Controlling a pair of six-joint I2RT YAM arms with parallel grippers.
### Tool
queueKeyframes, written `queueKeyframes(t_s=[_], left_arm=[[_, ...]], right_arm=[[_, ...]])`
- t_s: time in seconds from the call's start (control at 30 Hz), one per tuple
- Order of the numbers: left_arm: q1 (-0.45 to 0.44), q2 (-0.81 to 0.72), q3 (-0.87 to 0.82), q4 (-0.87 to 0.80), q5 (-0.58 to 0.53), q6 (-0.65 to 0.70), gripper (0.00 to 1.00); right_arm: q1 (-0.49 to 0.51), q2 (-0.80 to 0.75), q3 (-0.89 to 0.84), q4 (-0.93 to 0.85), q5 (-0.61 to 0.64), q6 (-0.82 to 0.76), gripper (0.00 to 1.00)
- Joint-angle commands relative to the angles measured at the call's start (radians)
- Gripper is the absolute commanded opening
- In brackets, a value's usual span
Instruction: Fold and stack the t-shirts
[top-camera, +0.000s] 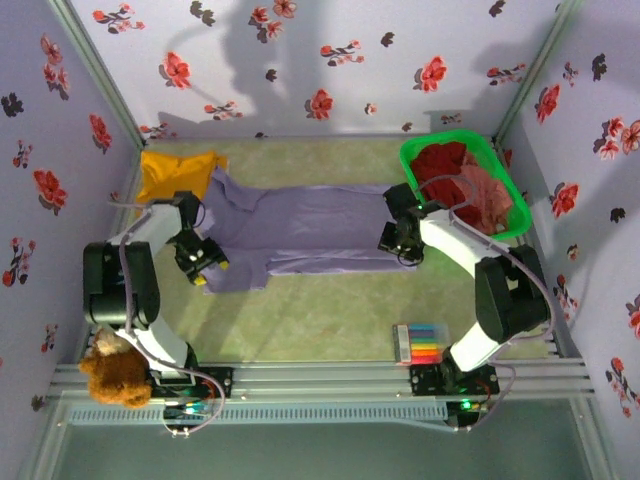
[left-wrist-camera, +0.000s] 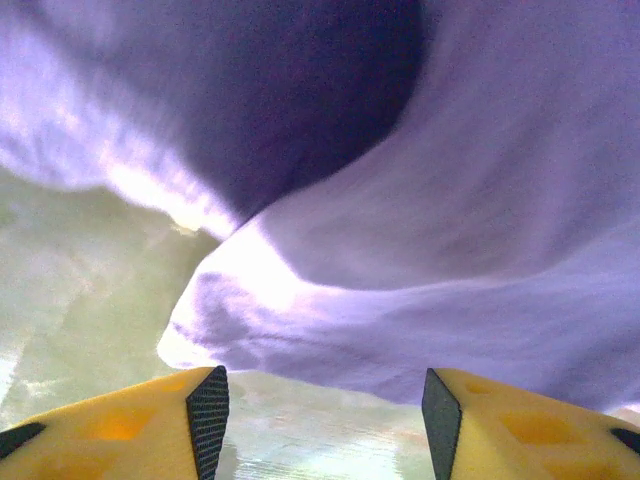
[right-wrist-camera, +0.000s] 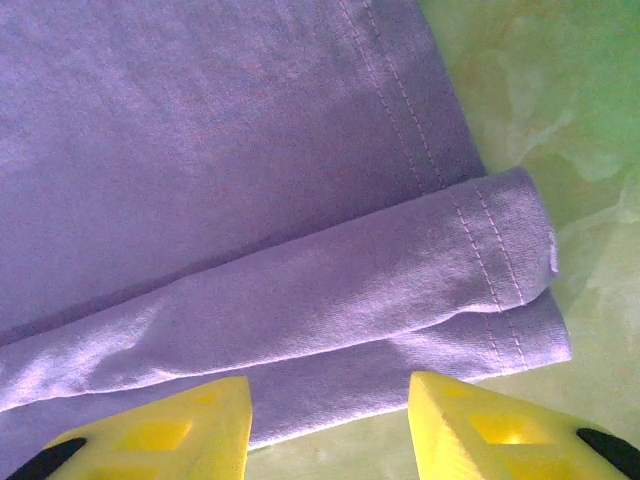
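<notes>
Four t-shirts (top-camera: 300, 225), one basket (top-camera: 450, 136)

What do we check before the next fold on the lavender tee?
1. Left gripper open, nothing held: ok.
2. Right gripper open, nothing held: ok.
3. Lavender t-shirt lying flat: not ok; the left end is humped up and the hem corner by the right gripper is rolled over.
4. Mustard t-shirt apart from it: cannot tell.
5. Dark red t-shirt inside green basket: ok.
</notes>
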Motion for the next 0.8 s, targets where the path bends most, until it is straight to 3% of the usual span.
queueKeyframes(t_s=[0.0,0.4,0.47,0.63,0.77], left_arm=[[-0.010,-0.061,-0.068,0.066,-0.007,-0.079,0.57],[-0.023,-0.046,-0.185,0.135,-0.036,-0.092,0.55],[-0.024,-0.035,-0.189,0.142,-0.050,-0.076,0.47],[-0.024,-0.047,-0.178,0.150,-0.065,-0.065,0.15],[-0.025,-0.083,-0.148,0.133,-0.058,-0.067,0.02]], right_arm=[[0.000,-0.029,0.002,-0.028,0.009,0.024,0.46],[-0.034,-0.020,0.009,-0.015,-0.015,0.000,0.46],[-0.041,-0.021,0.006,-0.016,-0.015,-0.003,0.46],[-0.048,-0.008,-0.002,0.017,-0.004,-0.008,0.46],[-0.048,0.043,0.016,0.035,0.003,-0.020,0.46]])
